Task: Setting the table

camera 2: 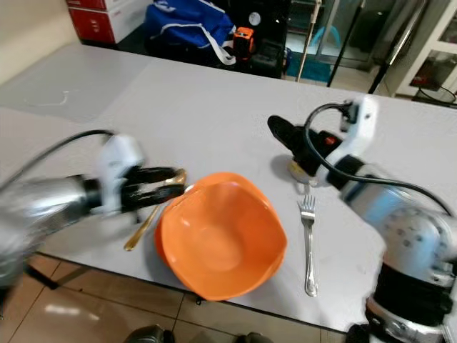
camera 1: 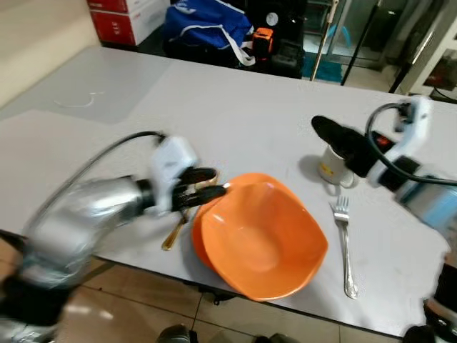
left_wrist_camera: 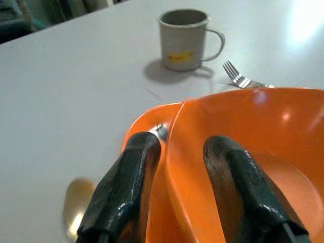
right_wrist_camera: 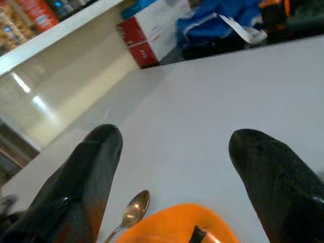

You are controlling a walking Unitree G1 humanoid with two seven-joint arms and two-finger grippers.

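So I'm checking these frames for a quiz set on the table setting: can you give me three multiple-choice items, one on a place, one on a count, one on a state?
1. Where does the fork lie?
A. inside the bowl
B. on the table, on the robot's right of the orange bowl
C. in the mug

2. How many mugs stand on the table?
A. one
B. two
C. three

3. How is the left gripper set?
A. shut on the fork
B. lifted high above the table
C. fingers astride the bowl's rim

Answers: 1 B, the fork lies flat beside the bowl. 2 A, a single mug stands there. 3 C, the left wrist view shows one finger on either side of the rim.
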